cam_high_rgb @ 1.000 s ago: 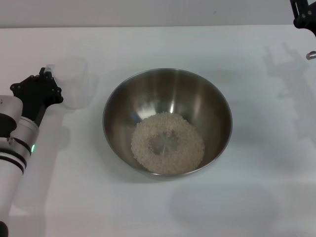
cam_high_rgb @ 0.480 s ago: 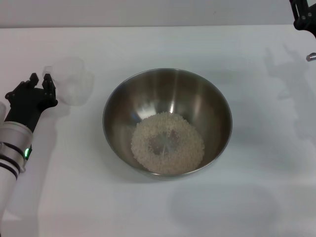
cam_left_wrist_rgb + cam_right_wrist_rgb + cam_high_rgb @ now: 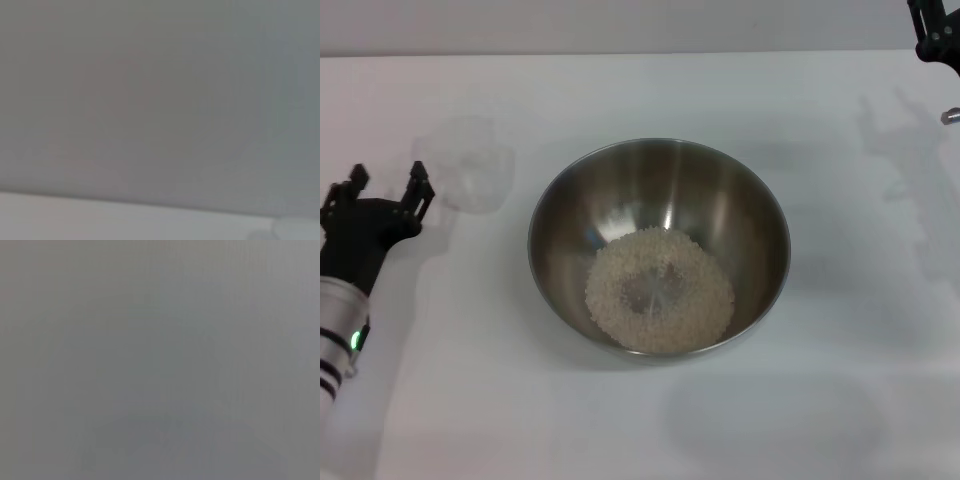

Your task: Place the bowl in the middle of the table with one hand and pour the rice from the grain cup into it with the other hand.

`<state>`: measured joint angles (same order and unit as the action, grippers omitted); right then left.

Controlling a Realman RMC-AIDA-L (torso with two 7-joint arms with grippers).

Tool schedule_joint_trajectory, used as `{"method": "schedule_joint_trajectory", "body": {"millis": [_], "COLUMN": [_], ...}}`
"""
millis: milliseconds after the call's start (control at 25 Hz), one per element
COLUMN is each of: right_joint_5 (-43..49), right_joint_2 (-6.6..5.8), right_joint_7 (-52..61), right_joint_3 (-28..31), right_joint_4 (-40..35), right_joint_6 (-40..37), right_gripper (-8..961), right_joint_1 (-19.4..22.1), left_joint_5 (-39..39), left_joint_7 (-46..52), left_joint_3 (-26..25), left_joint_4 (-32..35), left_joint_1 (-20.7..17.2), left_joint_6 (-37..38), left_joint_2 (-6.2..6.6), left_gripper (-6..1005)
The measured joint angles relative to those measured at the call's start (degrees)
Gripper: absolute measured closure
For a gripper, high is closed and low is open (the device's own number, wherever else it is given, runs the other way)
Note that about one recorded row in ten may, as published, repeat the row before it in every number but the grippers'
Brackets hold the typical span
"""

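Note:
The steel bowl (image 3: 660, 215) sits in the middle of the white table (image 3: 840, 350). A ring-shaped heap of rice (image 3: 660, 290) lies on its bottom. To the bowl's left the clear grain cup (image 3: 470, 165) stands upright on the table and looks empty. My left gripper (image 3: 388, 180) is open, left of the cup and a little nearer than it, with a gap between them and nothing between its fingers. Only a black part of my right gripper (image 3: 935, 30) shows, at the far right corner of the head view. The right wrist view shows only plain grey, the left one also a strip of white table at the bottom.
The bowl's wall rises between the cup and the right half of the table. Soft shadows of the arms fall on the tabletop at the right and at the front.
My left gripper has drawn back from the grain cup toward the left and the near edge, and its fingers have spread wider. The cup stays standing where it was. The right arm has not moved.

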<state>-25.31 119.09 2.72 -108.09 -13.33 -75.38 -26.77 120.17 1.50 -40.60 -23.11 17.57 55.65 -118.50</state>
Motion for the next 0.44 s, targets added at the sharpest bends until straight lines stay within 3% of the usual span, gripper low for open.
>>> {"method": "schedule_joint_trajectory", "body": {"millis": [280, 440], "right_joint_5": [0.0, 0.0], "right_joint_2": [0.35, 0.68], "right_joint_7": [0.3, 1.1], "right_joint_3": [-0.6, -3.1], "right_joint_4": [0.4, 0.3], "right_joint_6": [0.0, 0.0], "right_gripper": [483, 483], "right_joint_1": [1.1, 2.3], "left_joint_5": [0.1, 0.3], "left_joint_7": [0.9, 2.4], "left_joint_3": [0.7, 5.6], "left_joint_4": [0.0, 1.1], "left_joint_1": [-4.2, -4.8], "left_joint_6": [10.8, 21.1], "left_joint_2": [-0.31, -0.39], "left_gripper": [300, 178]}}
